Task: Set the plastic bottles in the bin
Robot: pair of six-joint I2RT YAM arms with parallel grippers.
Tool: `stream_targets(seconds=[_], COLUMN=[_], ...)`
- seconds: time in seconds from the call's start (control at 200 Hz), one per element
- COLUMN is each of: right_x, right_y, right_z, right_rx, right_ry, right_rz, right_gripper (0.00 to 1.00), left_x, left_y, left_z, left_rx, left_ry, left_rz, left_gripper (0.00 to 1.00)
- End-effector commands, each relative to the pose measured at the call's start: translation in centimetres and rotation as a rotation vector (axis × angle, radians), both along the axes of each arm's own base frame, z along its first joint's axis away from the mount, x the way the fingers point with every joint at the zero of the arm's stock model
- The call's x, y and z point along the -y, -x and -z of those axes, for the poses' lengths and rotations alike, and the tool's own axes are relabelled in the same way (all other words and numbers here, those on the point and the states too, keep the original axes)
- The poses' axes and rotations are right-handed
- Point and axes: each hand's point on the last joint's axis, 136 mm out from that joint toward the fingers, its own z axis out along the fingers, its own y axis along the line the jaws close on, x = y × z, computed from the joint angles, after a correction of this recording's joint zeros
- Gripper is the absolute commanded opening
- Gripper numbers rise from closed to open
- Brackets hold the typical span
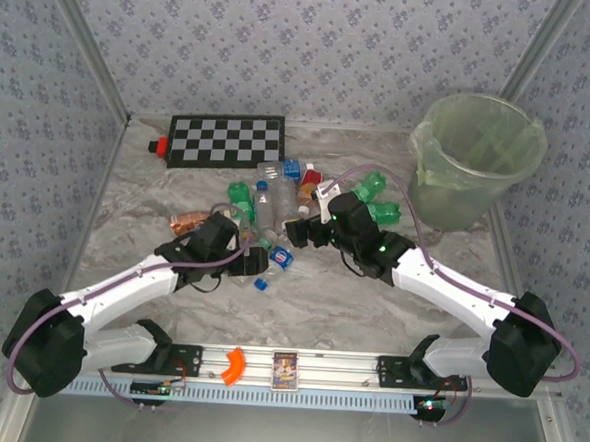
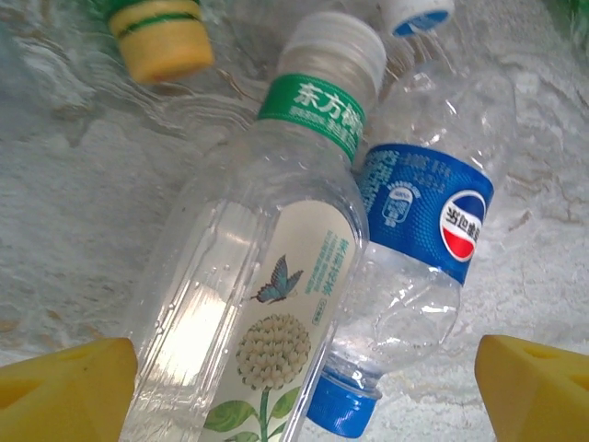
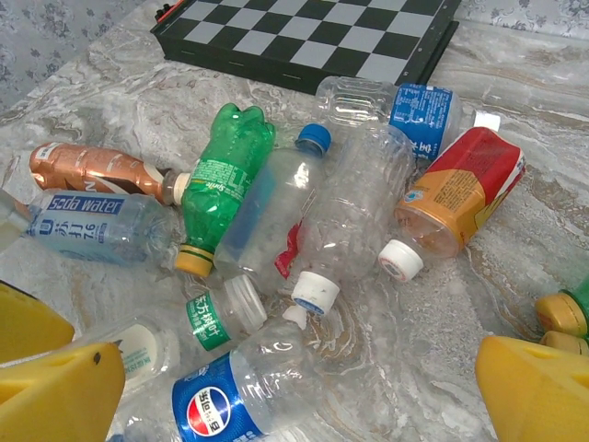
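**Desk [image 1: 370,306]:** marble-patterned surface. A black-and-white checkerboard [image 1: 227,140] lies flat at the far side.

**Task items:** the plastic bottles [image 1: 276,205] lie in a loose heap at mid-desk, just in front of the checkerboard, all on their sides. The bin [image 1: 476,157], pale green with a thin liner, stands upright at the far right corner, well apart from the heap.

**Left gripper [image 2: 304,387]:** low over the near left part of the heap. Its jaws are spread wide and grasp nothing. Two bottles lie side by side between them. One is a butterfly-label bottle [image 2: 248,304], clear with a green neck band. The other is a crumpled Pepsi-label bottle [image 2: 419,230] with a blue cap. The butterfly-label bottle lies just beside one finger. The other finger stands apart from the Pepsi-label bottle.

**Right gripper [image 3: 294,387]:** above the near right side of the heap, jaws released and wide, holding nothing. Ahead of it lie a green bottle [image 3: 225,175], an orange bottle [image 3: 460,189] with a red label, a copper-brown bottle [image 3: 87,168] and a soda-water bottle [image 3: 87,226], all resting on the desk.
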Motion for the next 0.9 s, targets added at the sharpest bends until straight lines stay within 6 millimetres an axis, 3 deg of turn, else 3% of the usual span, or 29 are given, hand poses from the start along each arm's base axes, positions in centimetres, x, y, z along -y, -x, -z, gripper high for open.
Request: stream_targets(seconds=[0.0,0.155,0.41,0.565,0.895], right_x=[0.0,0.3,0.6,0.6,0.3], right_y=[-0.2,-0.2,0.0,0.2,0.5], right_z=[-0.9,-0.9,-1.2,-1.4,-1.2], right_rx=[0.012,0.016,0.020,0.012,0.000], right_ry=[-0.013,-0.009,-0.004,-0.004,-0.016], right_rz=[0.020,0.032,0.035,0.027,0.016], right_gripper=[0.99,1.00,1.00,1.00,1.00], left_x=[0.9,1.3,-1.0,-1.4,-0.2], left_y=[0.9,1.4,1.0,0.8,-0.5], left_z=[0.4,1.0,2.3,2.9,2.9], left_rx=[-0.014,-0.015,-0.008,-0.014,0.030], left_ry=[-0.018,-0.075,-0.270,-0.324,-0.353], left_rz=[0.041,0.073,0.095,0.119,0.193], left_gripper=[0.93,0.93,0.87,0.84,0.84])
